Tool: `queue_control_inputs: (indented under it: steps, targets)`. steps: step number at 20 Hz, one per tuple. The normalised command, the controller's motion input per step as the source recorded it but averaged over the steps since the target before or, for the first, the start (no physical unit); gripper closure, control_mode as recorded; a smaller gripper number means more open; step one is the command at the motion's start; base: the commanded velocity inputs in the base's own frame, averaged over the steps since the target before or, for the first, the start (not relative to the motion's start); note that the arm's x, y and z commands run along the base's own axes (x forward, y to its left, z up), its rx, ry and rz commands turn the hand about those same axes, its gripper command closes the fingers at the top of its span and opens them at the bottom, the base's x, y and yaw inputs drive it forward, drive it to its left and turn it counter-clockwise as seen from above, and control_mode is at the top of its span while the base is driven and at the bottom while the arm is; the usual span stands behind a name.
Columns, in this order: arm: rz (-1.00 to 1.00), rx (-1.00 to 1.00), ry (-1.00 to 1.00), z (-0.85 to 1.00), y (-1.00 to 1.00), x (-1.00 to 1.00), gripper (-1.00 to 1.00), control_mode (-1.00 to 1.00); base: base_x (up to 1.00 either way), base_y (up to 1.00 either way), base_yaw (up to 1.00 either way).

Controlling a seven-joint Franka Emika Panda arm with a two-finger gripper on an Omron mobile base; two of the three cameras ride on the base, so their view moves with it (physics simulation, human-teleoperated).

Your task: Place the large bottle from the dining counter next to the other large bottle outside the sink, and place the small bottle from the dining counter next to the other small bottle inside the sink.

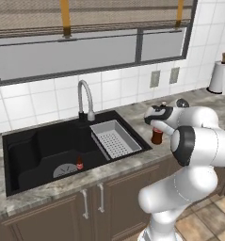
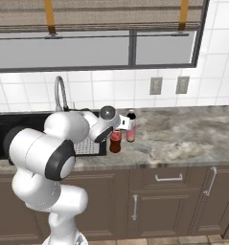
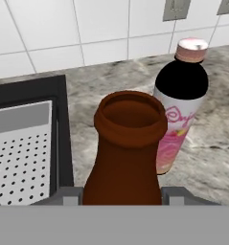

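The gripper is clamped on a brown bottle with a wide open mouth, its dark fingers set against the upper body on either side, partly apart. That bottle stands upright on the grey marbled wall counter just right of the black sink, touching or nearly touching a taller dark bottle with a pale red cap. The taller bottle's pink and white label carries curly script too blurred to read, and a small dark bottle stands inside the sink's left basin.
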Motion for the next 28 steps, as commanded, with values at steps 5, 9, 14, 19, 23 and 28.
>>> queue_control_inputs:
  steps: [5, 9, 14, 19, 23, 28]
  targets:
    - [0.00, 0.00, 0.00, 0.00, 0.00, 0.00, 1.00, 1.00, 0.03, -0.02, 0.05]
    - [0.05, 0.00, 0.00, -0.13, -0.11, 0.05, 1.00, -1.00, 0.00, 0.00, 0.00]
    - [0.03, 0.00, 0.00, -0.11, -0.22, 0.11, 1.00, -1.00, 0.00, 0.00, 0.00]
    - [0.01, 0.00, 0.00, -0.03, -0.26, 0.19, 1.00, -1.00, 0.00, 0.00, 0.00]
    - [0.03, -0.02, 0.00, -0.13, -0.05, 0.21, 1.00, -1.00, 0.00, 0.00, 0.00]
    - [0.04, -0.06, 0.00, -0.23, 0.00, 0.13, 1.00, -1.00, 0.00, 0.00, 0.00]
